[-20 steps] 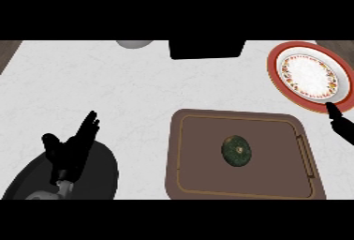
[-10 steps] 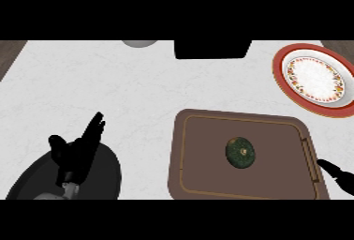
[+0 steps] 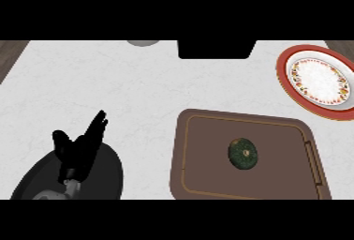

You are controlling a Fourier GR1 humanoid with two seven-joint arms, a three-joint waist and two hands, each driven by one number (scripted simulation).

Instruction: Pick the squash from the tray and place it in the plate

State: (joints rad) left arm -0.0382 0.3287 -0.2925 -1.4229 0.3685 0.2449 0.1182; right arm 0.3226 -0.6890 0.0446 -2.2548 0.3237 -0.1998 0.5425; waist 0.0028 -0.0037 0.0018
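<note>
1. Black and spread, the left hand (image 3: 81, 149) stands at the lower left of the head view with its fingers straight and pointing up and away. It holds nothing, touches nothing, and looks to be resting.

2. To the right of that hand, well apart across bare white counter (image 3: 110, 84), lies the brown tray (image 3: 207, 154). Its near left wall is the closest part of it to the hand.

3. Further right again, near the middle of the tray floor, sits the dark green squash (image 3: 243, 153). It rests alone, untouched, clear of every tray wall. It shows as an oval, its long axis running away from the robot rather than across.

4. Beyond the squash and to its right, off the tray's far right corner, is the plate (image 3: 290, 82), red-rimmed with a white, patterned middle. It is apart from the tray and nothing lies on it.

5. No right hand shows anywhere in this view, so its fingers cannot be described.

6. My judgement: the pick has not begun. The squash lies to the right of the left hand, on the plate's side of the counter, so the right arm seems the likelier one for the job. A grasp from above across the squash's short width would suit its shape, followed by a carry up and to the right to the plate.
</note>
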